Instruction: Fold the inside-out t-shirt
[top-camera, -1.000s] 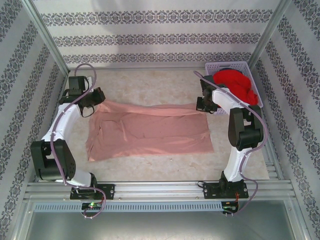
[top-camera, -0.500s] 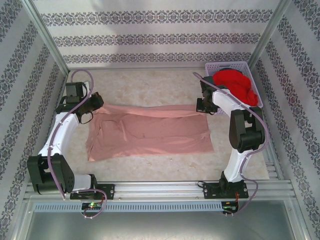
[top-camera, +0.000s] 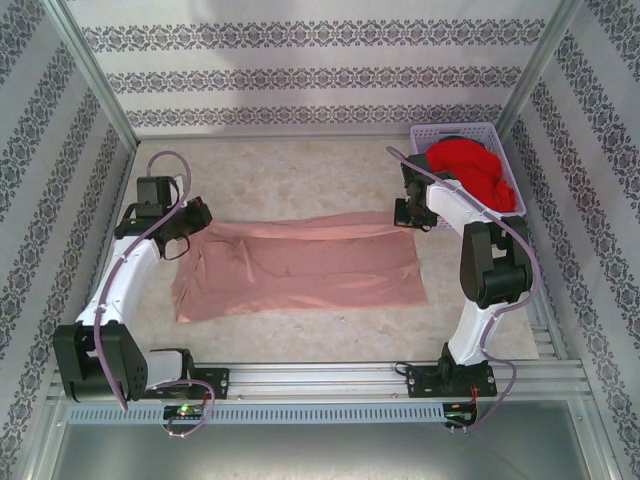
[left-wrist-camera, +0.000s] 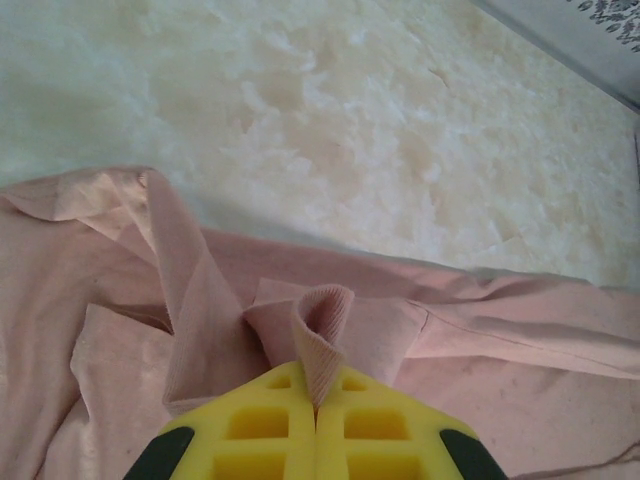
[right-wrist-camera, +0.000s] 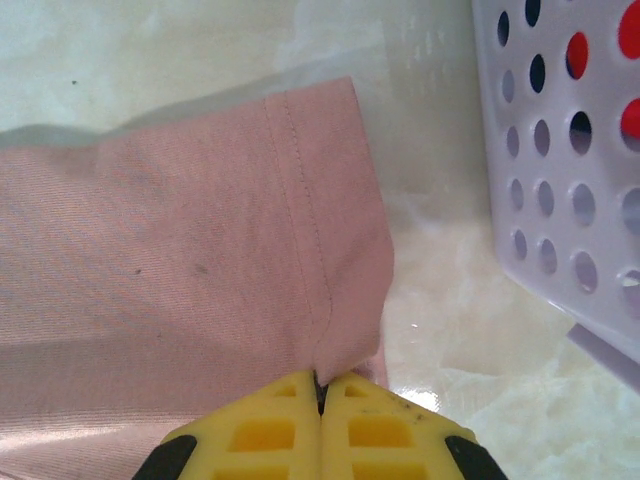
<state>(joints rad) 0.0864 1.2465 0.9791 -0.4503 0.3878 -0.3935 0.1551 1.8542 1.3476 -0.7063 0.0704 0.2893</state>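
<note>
- Item: inside-out t-shirt (top-camera: 300, 265), salmon-pink, spread nearly flat in the middle of the tabletop (top-camera: 300, 170), between the two arms.
- Left pincer (top-camera: 182, 222): clamped together on a ribbed band (left-wrist-camera: 322, 320) at the shirt's far left edge. The cloth bunches and stands up just ahead of the yellow pads (left-wrist-camera: 258, 425).
- Right pincer (top-camera: 405, 214): clamped on the far right corner, gripping just beside the stitched hem (right-wrist-camera: 300, 190).
- Reason for the hold, as I judge it: the two far ends are pinched at once so the far edge can be carried as one straight line into a lengthwise fold.
- Orientation: the long axis runs left to right across the tabletop. The ribbed band suggests the neck end lies to the left and the hem end to the right.
- Neighbours: a perforated basket (top-camera: 430, 135) holding a red garment (top-camera: 470, 165), just beside the right pincer and apart from the shirt.
</note>
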